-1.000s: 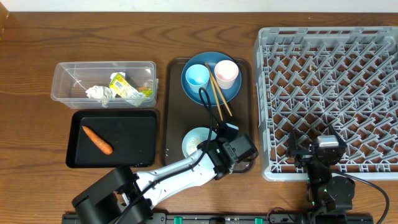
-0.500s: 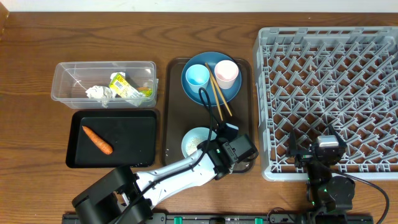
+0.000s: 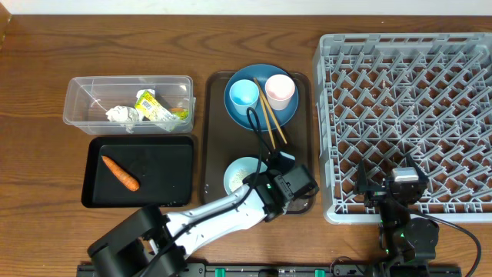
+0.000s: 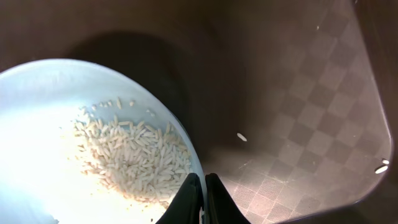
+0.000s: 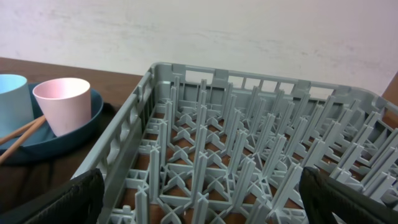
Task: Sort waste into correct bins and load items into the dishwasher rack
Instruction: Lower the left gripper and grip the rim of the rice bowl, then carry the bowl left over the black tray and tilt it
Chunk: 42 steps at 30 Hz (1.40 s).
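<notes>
Rice (image 4: 130, 155) lies in the bowl (image 4: 56, 124) at 6 o'clock on the brown tray (image 3: 296, 154); my left gripper (image 4: 200, 198) pinches its rim. My right gripper (image 5: 202, 194) gapes wide over the rack (image 3: 407, 100), near edge, at 4. At 8, the black tray (image 3: 165, 173) holds the carrot (image 3: 121, 173); at 10, the tub (image 3: 84, 96) holds paper (image 3: 123, 115) and wrapper (image 3: 154, 107). At 12, the plate (image 3: 257, 117) carries blue cup (image 3: 244, 94), pink cup (image 3: 280, 89), chopsticks (image 3: 270, 119).

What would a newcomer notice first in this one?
The big grey dishwasher rack dominates the right side. At the brown tray's near end, the left pincer is shut on the rim of a white-blue bowl holding rice grains. A lone carrot lies in the black tray.
</notes>
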{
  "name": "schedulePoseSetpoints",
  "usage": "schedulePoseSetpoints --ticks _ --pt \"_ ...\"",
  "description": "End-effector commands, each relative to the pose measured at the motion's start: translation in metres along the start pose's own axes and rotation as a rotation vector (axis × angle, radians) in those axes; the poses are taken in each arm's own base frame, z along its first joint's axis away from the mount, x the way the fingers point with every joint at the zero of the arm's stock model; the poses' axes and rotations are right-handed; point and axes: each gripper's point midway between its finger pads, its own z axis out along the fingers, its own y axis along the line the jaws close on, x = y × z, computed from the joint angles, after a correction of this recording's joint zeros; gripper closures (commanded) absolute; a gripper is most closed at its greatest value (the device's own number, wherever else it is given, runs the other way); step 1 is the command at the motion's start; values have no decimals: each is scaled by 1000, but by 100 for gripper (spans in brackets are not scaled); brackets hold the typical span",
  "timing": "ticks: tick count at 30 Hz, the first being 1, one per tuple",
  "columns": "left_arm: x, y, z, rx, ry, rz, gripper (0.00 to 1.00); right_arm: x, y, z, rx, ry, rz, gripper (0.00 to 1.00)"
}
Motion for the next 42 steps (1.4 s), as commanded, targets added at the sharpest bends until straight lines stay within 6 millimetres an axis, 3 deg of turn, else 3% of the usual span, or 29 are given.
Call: schedulePoseSetpoints --ticks 1,10,16,23,42 --pt "-22 3 -20 28 -71 -26 94 2 -2 0 9 6 -10 1" --pt "-50 20 -76 176 -170 -104 94 2 -2 0 9 6 -10 1" --pt "-55 72 -99 133 -196 -185 94 2 -2 0 9 6 -10 1" --pt "-46 128 -114 57 -189 -289 94 2 -2 0 9 6 -10 1" --pt "-52 178 -131 380 -203 -423 94 2 -2 0 9 6 -10 1"
